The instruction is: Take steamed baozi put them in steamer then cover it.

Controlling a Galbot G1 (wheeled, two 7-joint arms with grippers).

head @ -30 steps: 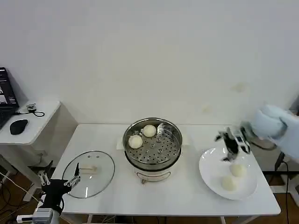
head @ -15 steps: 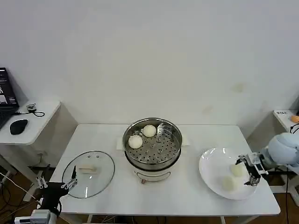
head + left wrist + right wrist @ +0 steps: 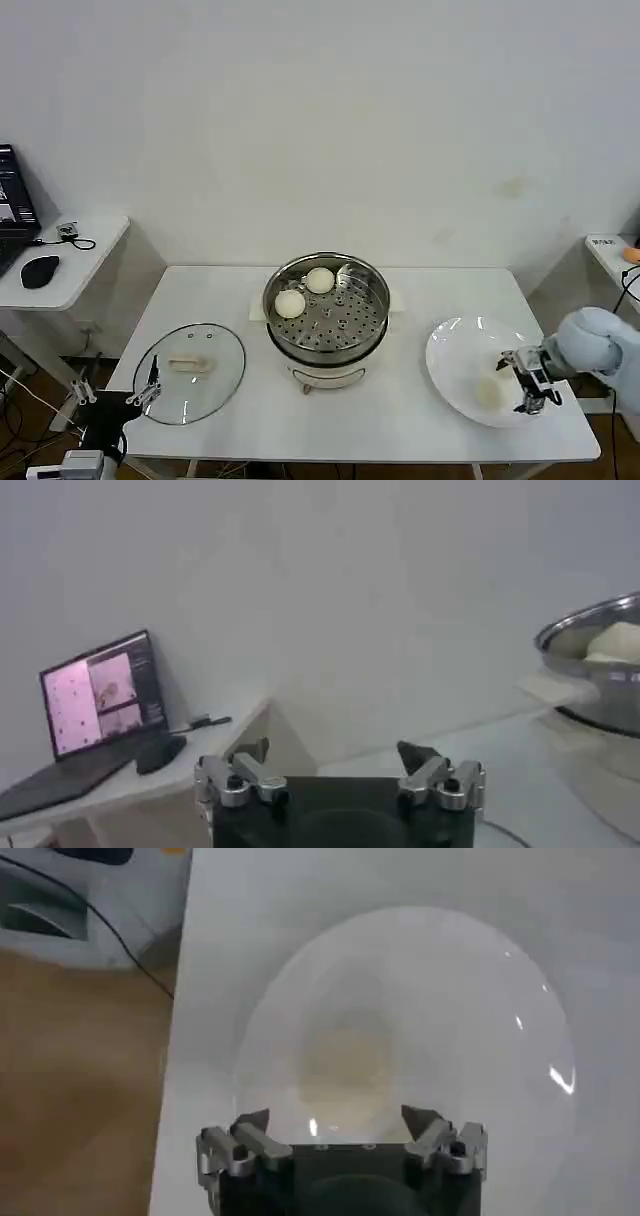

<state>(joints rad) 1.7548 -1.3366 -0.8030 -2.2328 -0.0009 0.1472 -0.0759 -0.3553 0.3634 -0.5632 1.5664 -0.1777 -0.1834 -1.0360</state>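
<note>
The steamer stands at the table's middle with two steamed baozi on its perforated floor. A third baozi lies on the white plate at the right. My right gripper is low over the plate's right side, open, beside that bun. In the right wrist view the bun lies blurred just ahead of the open gripper, untouched. The cover lies flat at the left. My left gripper hangs open off the table's left front corner, holding nothing.
A side desk at the far left carries a laptop and a mouse. The steamer's rim shows in the left wrist view. Bare tabletop lies in front of the steamer. Cables hang by the table's right edge.
My right gripper has come down from above the plate's back to its right side, level with the buns. The left arm has sunk slightly lower. Steamer and cover are unmoved.
</note>
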